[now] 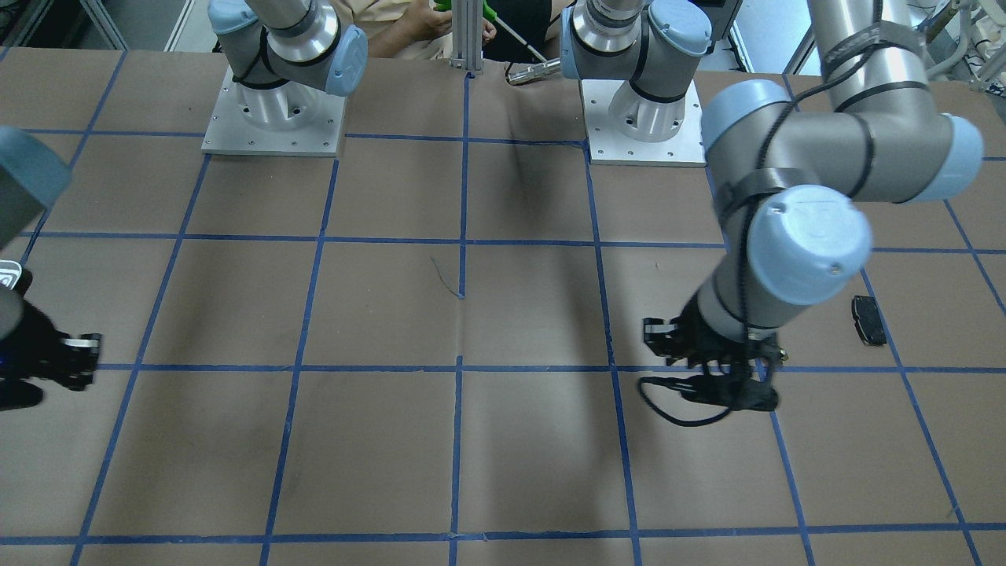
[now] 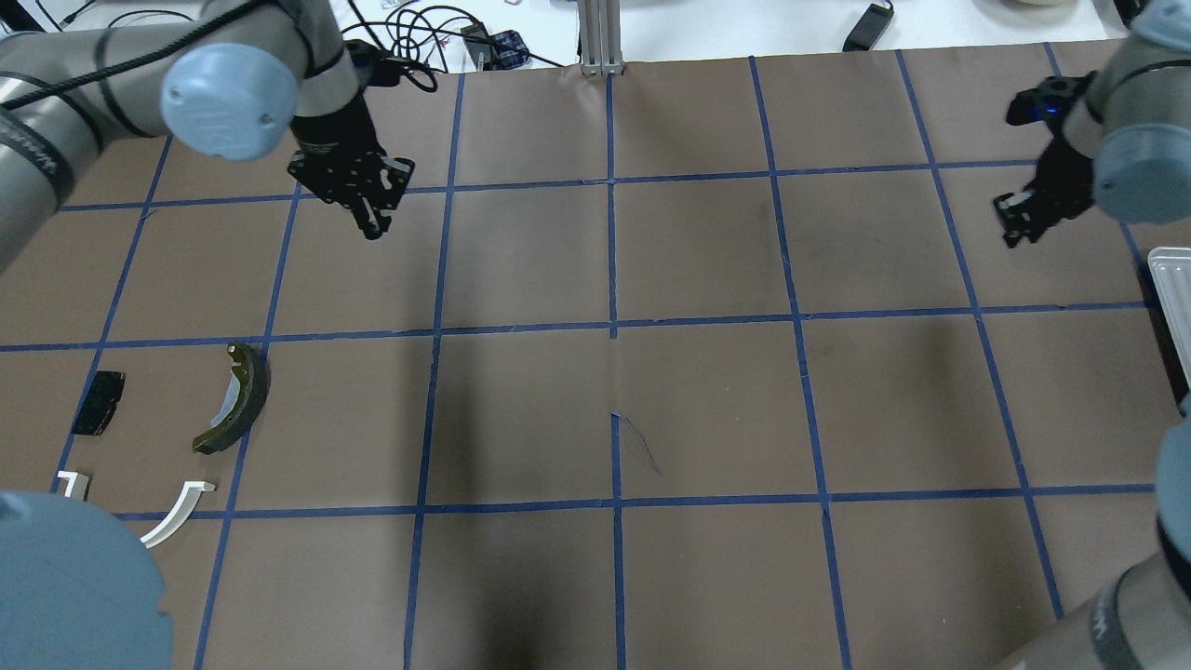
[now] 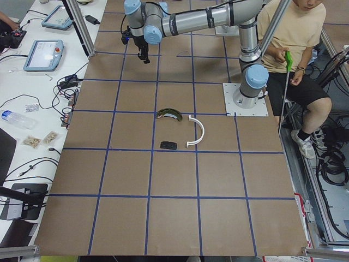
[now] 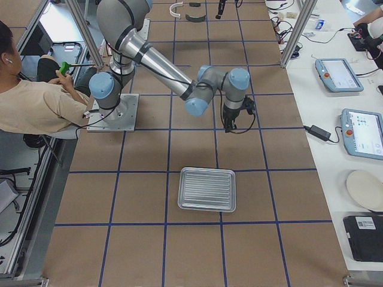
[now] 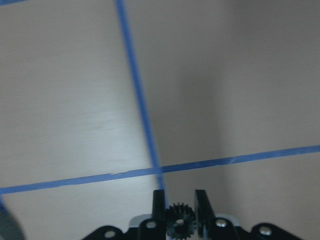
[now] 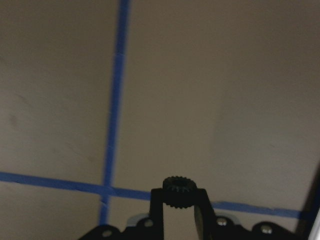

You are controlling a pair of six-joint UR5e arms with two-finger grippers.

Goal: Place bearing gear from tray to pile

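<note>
My left gripper hangs over the far left of the table and is shut on a tiny black toothed bearing gear. My right gripper is at the far right, just beyond the tray, and is shut on another small black bearing gear. The silvery tray looks empty in the right side view. The pile lies near the left base: a curved olive brake shoe, a white arc and a black pad. The left gripper is about one grid square beyond the pile.
Brown paper with a blue tape grid covers the table. One end of the white arc lies by the pad. Arm base plates stand at the robot's edge. A seated person holds a green tool beside the base.
</note>
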